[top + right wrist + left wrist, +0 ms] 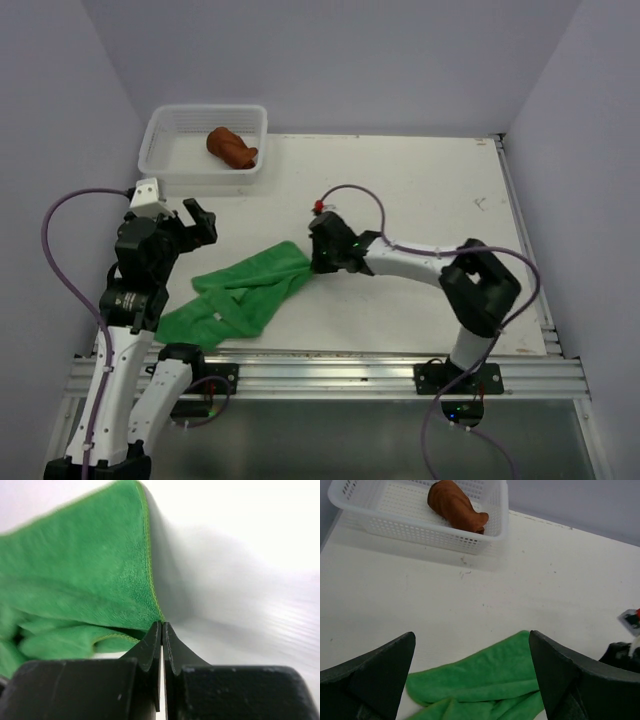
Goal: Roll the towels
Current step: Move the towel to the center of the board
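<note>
Right gripper [316,260]: pressed tight together on a hemmed corner of the green towel [245,290], with only a hairline slit showing between the jaws. In the right wrist view, rising up and to the left from that pinch, a standing sheet of green terry, its stitched edge running straight down into the fingertips [150,640]. Raised at that corner above the white table [430,190], casting a shadow to the right. Elsewhere lying rumpled and partly folded over itself, stretching from the pinch down and leftward toward the near edge, ending close to the left arm's base.

Left gripper [203,222]: spread wide apart, gripping nothing, hanging over the table just beyond the towel's far side, not touching it. In the left wrist view, showing low between the two parted fingers [380,675], the upper fold of the green cloth, with the basket farther off.

At the far left corner of the table: a white mesh basket [205,107], holding the rust-brown towel [232,147], bunched into a lump toward the right-hand end, well apart from both grippers and from the green towel
</note>
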Action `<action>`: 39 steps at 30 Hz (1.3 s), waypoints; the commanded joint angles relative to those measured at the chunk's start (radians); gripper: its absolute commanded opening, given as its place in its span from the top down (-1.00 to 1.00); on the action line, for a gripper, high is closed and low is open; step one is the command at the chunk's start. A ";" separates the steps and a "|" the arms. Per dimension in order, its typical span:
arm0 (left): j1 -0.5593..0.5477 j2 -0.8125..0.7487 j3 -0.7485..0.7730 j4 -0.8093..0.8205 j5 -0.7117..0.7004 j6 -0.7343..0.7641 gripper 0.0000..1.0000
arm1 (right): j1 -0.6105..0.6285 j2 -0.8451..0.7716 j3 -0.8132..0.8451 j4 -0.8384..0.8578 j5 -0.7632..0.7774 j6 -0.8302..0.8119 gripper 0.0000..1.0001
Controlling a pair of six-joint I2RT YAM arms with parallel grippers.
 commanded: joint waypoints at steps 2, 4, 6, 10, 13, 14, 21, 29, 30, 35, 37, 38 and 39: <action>-0.007 0.050 -0.071 0.145 0.124 -0.029 -0.99 | -0.154 -0.297 -0.246 -0.052 0.046 -0.062 1.00; -0.007 0.079 -0.085 0.184 0.165 -0.040 -0.99 | -0.252 -0.398 -0.323 -0.057 0.041 -0.073 1.00; -0.006 0.127 -0.101 0.211 0.194 -0.043 -0.99 | -0.328 -0.443 -0.412 -0.053 0.029 -0.087 1.00; -0.006 0.242 -0.114 0.275 0.260 -0.035 -0.99 | -0.421 -0.466 -0.460 -0.078 0.044 -0.095 0.99; -0.007 0.279 -0.124 0.304 0.291 -0.017 -0.99 | -0.446 -0.437 -0.426 -0.150 0.111 -0.067 0.59; -0.009 0.296 -0.131 0.309 0.296 -0.012 -0.99 | -0.446 -0.431 -0.399 -0.161 0.119 -0.069 0.32; -0.009 0.350 -0.128 0.284 0.340 0.028 -0.99 | -0.449 -0.466 -0.219 -0.213 0.133 -0.122 0.03; -0.009 0.359 -0.126 0.281 0.343 0.032 -0.99 | -0.458 -0.190 0.052 -0.241 -0.025 -0.176 0.30; -0.009 0.359 -0.126 0.283 0.342 0.034 -0.99 | -0.459 -0.160 0.074 -0.250 -0.034 -0.178 0.35; -0.009 0.359 -0.126 0.283 0.345 0.034 -0.99 | -0.458 -0.008 0.164 -0.310 -0.001 -0.223 0.37; -0.009 0.362 -0.128 0.284 0.348 0.032 -0.99 | -0.458 0.017 0.167 -0.314 0.019 -0.237 0.37; -0.006 0.362 -0.128 0.286 0.354 0.032 -0.99 | -0.458 0.031 0.161 -0.313 0.021 -0.248 0.37; -0.006 0.362 -0.128 0.287 0.357 0.031 -0.99 | -0.459 0.037 0.155 -0.305 0.018 -0.251 0.37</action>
